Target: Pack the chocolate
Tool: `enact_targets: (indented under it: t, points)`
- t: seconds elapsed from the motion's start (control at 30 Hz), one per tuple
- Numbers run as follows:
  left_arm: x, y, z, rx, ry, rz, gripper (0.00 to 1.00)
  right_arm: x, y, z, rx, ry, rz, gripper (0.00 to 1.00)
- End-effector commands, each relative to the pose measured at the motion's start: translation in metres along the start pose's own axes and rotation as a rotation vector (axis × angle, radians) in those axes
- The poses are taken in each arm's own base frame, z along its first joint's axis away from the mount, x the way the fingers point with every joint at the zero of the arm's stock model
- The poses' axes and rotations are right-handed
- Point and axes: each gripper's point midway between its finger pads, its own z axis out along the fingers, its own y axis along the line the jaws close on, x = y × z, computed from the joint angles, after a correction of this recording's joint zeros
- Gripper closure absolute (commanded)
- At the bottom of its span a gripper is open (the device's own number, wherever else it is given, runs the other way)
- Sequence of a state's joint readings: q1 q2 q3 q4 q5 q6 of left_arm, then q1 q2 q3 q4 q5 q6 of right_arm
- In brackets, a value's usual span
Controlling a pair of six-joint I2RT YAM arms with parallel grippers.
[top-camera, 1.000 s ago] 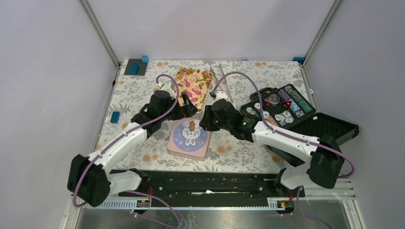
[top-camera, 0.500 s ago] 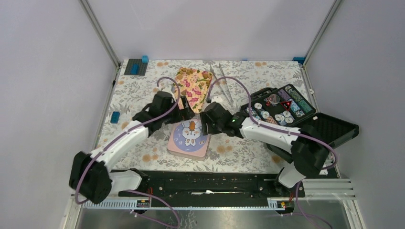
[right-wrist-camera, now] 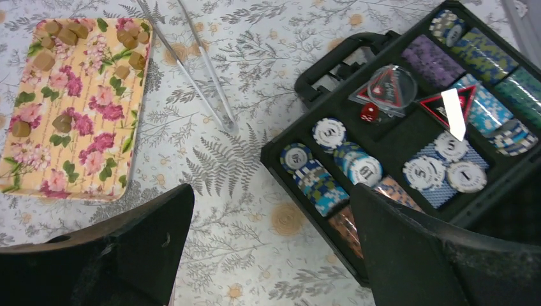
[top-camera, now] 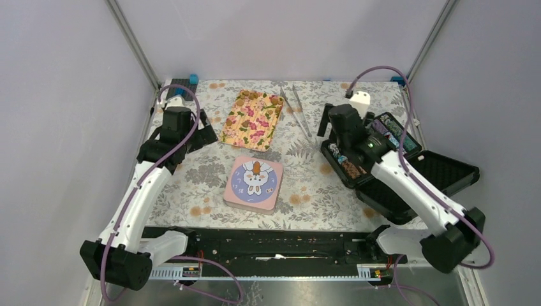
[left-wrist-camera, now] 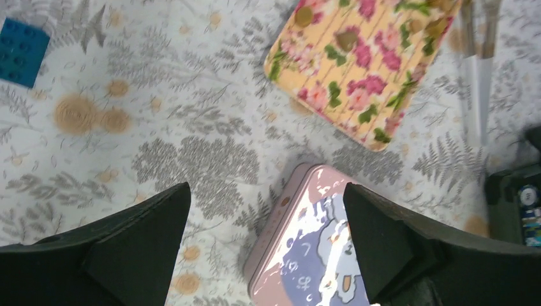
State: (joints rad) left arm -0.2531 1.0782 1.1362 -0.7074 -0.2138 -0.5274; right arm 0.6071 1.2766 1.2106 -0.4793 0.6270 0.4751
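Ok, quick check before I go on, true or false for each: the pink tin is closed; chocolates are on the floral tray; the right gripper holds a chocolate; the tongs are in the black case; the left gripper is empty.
1. The pink tin is closed. True.
2. Chocolates lie on the floral tray. True.
3. The right gripper holds a chocolate. False: its jaws are wide open with nothing between them.
4. The tongs are in the black case. False: they lie on the tablecloth, between the tray and the case.
5. The left gripper is empty. True: it is open above the tablecloth and holds nothing.
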Motion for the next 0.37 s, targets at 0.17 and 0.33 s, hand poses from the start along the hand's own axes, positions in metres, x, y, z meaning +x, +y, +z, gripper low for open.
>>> enact_targets:
  t: [0.17,0.33]
  points:
    - [0.010,0.018,-0.021,-0.013,-0.012,-0.041,0.01,-0.003,-0.051,-0.033,0.089,-0.111,0.105,0.01]
    - [0.001,0.020,-0.031,-0.017,-0.060,-0.063,0.01,0.001,-0.052,-0.034,0.077,-0.101,0.091,0.00]
